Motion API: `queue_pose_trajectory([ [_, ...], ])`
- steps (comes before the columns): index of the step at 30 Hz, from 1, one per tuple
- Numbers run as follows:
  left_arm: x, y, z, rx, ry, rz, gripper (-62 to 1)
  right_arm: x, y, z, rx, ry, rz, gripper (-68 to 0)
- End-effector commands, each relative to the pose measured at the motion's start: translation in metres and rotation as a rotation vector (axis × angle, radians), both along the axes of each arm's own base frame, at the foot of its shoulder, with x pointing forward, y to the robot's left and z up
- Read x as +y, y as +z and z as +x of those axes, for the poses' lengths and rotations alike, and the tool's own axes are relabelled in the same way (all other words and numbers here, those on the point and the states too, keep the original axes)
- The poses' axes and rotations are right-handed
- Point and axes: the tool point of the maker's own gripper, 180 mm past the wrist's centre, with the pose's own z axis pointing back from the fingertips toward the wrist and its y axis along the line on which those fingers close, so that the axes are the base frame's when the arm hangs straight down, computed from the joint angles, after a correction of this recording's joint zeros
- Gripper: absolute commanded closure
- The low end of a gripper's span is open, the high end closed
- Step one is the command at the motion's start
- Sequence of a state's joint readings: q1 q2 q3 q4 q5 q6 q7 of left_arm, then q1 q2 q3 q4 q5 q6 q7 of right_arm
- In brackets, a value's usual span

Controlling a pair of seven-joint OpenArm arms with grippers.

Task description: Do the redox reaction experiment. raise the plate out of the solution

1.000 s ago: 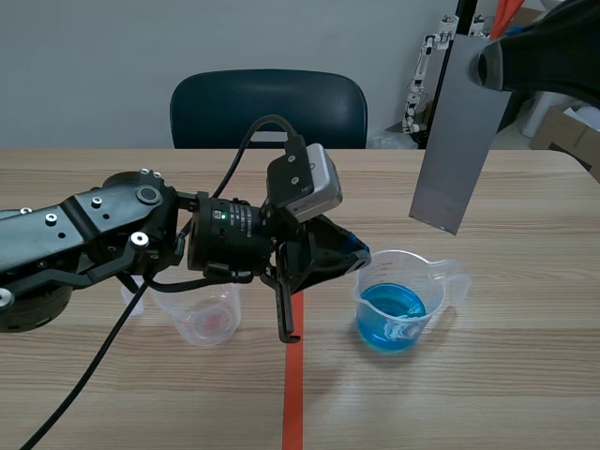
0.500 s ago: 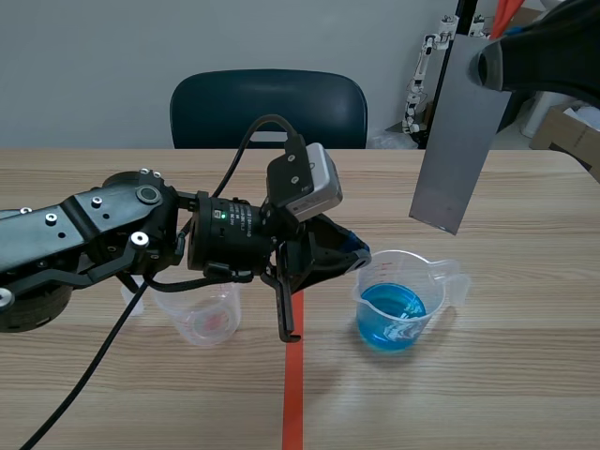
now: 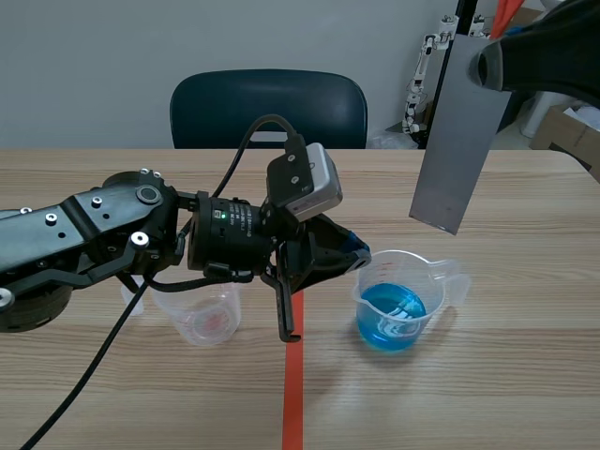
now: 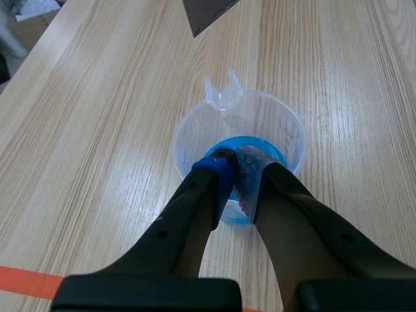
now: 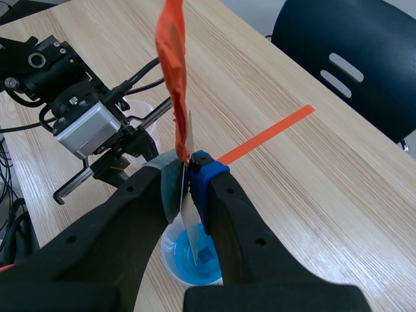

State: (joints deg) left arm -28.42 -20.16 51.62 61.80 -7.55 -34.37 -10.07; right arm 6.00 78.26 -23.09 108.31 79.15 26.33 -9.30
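No motion registers over the last second, and both arms hold position. The right gripper [image 5: 187,170] pinches the grey plate [image 3: 457,141] by its upper edge. The plate hangs above and behind the beaker [image 3: 405,300], well clear of the blue solution [image 3: 392,314], so the raise is judged complete. The left gripper [image 4: 234,162] sits at the beaker's near rim with fingers pressed together. Whether they nip the wall cannot be determined.

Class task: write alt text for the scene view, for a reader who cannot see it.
The right gripper holds a grey metal plate in the air, clear above a plastic beaker of blue solution. The left gripper, shut, is beside the beaker, over a wooden table.
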Motion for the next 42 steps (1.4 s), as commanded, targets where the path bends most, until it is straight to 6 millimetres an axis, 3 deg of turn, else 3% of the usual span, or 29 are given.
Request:
queue_pose_trajectory([
  [1, -0.0064, 0.0144, 0.0022, -0.016, -0.003, -0.048, -2.5, -0.0005, 0.0135, 0.0043, -0.034, -0.006, 0.023, -0.6],
  [42, -0.0073, 0.0176, 0.0017, -0.019, -0.007, -0.066, -2.5, -0.0005, 0.0134, 0.0043, -0.034, -0.006, 0.022, -0.6],
])
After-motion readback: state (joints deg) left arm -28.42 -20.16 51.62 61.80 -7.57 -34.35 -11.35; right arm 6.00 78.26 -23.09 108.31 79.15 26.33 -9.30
